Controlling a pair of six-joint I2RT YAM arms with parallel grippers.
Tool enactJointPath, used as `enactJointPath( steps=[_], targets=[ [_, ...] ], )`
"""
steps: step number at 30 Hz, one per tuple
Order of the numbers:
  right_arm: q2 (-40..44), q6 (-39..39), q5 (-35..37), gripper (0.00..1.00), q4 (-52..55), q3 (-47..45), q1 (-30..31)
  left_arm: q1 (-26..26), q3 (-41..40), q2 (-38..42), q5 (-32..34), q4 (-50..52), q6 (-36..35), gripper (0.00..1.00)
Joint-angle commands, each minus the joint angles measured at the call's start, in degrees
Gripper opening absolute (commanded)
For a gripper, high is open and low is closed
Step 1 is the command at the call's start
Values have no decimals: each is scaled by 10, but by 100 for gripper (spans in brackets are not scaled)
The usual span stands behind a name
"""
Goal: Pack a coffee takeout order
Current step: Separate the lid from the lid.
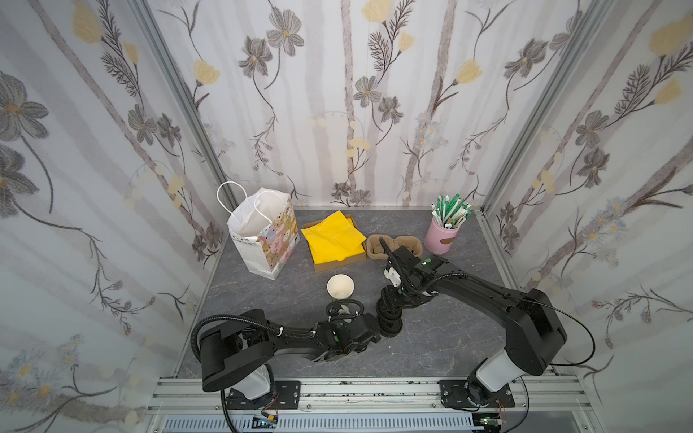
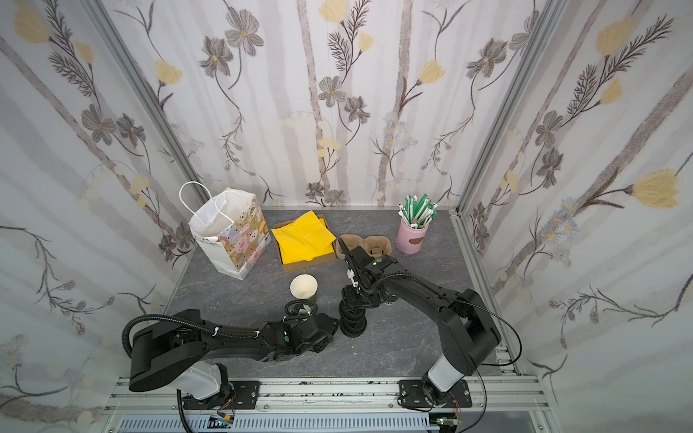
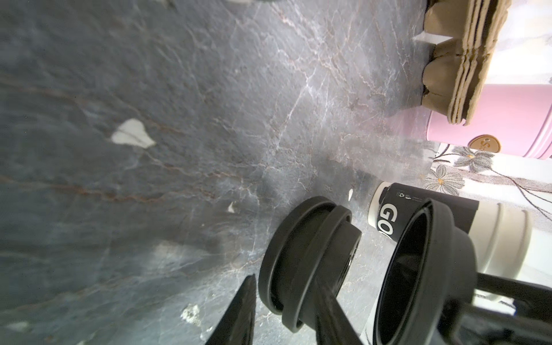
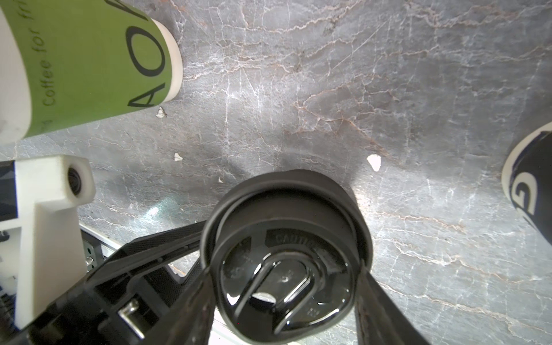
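Both grippers met at the stack of black lids [image 1: 390,318] standing near the middle of the grey marbled table [image 1: 450,337]. The right gripper [image 4: 286,263] had its fingers pressed against opposite edges of the topmost black lid [image 4: 283,277], a glossy round piece with a raised sip tab and embossed caution lettering. In the left wrist view that lid sat tilted and slightly clear of the ones below. The left gripper [image 3: 283,282] pinched the lower lids of the stack from the side. Just beside the stack, towards the bag side of the table, the green cup [image 1: 340,286] stood upright and uncovered. Its cream inside showed in both top views, and its green wall carried dark lettering above a pale base band. The yellow napkin [image 1: 333,236], thin and bright, lay in a shallow cardboard box [image 1: 339,264] with one corner hanging over the far edge, between a patterned paper bag [image 1: 262,240] and a brown cup carrier [image 1: 373,247].
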State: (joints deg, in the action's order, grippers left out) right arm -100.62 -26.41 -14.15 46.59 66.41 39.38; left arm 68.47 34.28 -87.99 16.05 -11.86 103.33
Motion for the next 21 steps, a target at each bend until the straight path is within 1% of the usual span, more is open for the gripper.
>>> enactJointPath(
  steps=[1,13,21],
  targets=[
    [4,9,12,53,6,11,1,-1,-2,6,17,4,3,35],
    [-5,20,19,53,23,45,-5,-3,-4,21,6,10,-2,34],
    [-5,26,19,53,27,60,-14,-2,3,40,4,38,-7,33]
  ],
)
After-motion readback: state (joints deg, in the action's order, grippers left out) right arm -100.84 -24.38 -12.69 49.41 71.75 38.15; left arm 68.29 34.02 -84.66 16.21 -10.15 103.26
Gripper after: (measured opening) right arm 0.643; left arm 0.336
